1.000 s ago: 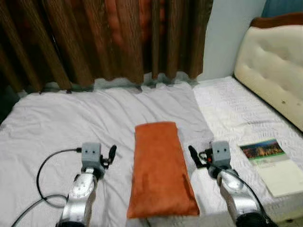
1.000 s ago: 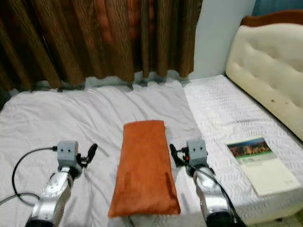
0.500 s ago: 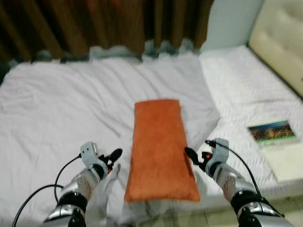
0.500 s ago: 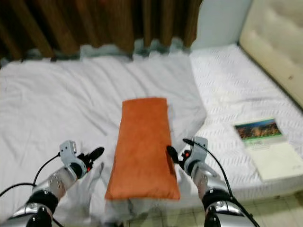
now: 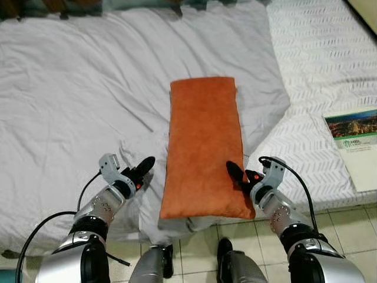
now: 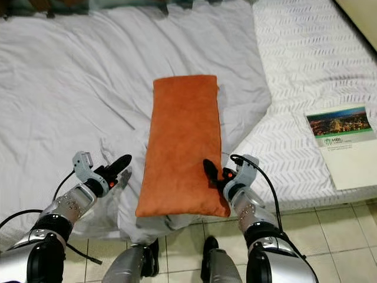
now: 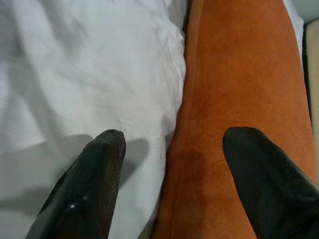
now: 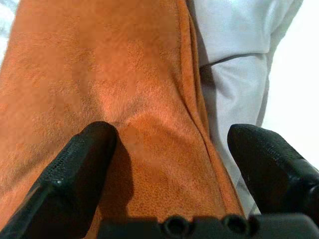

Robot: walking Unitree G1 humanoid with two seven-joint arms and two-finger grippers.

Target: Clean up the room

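A long orange pillow (image 5: 203, 147) lies lengthwise on the pale sheet (image 5: 76, 88), its near end at the bed's front edge. My left gripper (image 5: 143, 167) is open at the pillow's left near side. In the left wrist view one finger (image 7: 89, 189) hovers over the sheet and the other is over the pillow (image 7: 239, 74). My right gripper (image 5: 235, 174) is open at the right near corner. One of its fingertips (image 8: 79, 169) rests on the orange fabric (image 8: 99, 64) and the other is past the edge, over the sheet.
A book (image 5: 353, 138) with a picture cover lies on the white quilted mattress (image 5: 312, 65) to the right. Beige floor tiles (image 5: 347, 224) run along the bed's front edge, where my own feet stand.
The camera has tilted down, so the curtain and headboard have left the picture. Both grippers have drawn in to the pillow's near end, the right one now touching it.
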